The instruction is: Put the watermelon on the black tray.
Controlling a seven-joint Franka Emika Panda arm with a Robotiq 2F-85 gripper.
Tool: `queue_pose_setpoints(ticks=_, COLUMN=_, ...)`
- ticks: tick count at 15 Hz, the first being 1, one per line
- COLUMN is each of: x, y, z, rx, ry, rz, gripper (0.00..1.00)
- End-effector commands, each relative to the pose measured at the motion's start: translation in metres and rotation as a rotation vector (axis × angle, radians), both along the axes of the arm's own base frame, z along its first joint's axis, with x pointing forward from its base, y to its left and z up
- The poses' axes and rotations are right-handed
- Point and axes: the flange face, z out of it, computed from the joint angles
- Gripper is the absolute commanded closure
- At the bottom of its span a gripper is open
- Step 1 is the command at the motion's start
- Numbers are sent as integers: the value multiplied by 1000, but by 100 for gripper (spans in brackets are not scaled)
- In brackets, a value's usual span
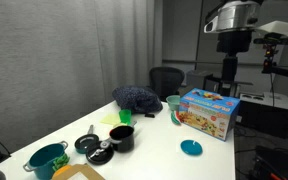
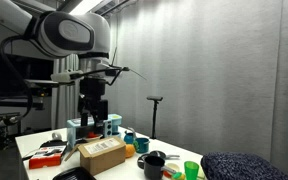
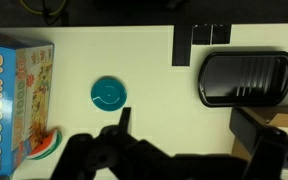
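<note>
In the wrist view the watermelon (image 3: 47, 143), a small reddish piece with a green edge, lies on the white table against the lower corner of the blue play-food box (image 3: 16, 95). The black tray (image 3: 246, 78) rests at the right, with nothing on it. A flat teal disc (image 3: 109, 93) lies between them. My gripper (image 3: 187, 125) hangs high above the table, open, with nothing between its fingers (image 3: 124, 117). In both exterior views the arm (image 1: 232, 25) (image 2: 92, 100) stands well above the box (image 1: 206, 111) (image 2: 102, 152).
A teal cup (image 1: 173, 102) and a dark blue cushion (image 1: 136, 97) sit behind the box. Black pots (image 1: 114, 140), a green cup (image 1: 124, 117) and a teal pot (image 1: 46, 158) crowd the near end. Black tape strips (image 3: 199, 38) mark the table by the tray.
</note>
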Motion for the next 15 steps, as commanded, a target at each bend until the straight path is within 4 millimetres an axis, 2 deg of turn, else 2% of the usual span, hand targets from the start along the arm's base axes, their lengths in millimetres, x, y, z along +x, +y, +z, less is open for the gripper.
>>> queue_pose_setpoints(ticks=1, x=0, y=0, z=0, rx=0, ry=1, rz=0, gripper=0)
queue_pose_setpoints(ticks=15, x=1, y=0, z=-1, rx=0, ry=4, rz=0, gripper=0)
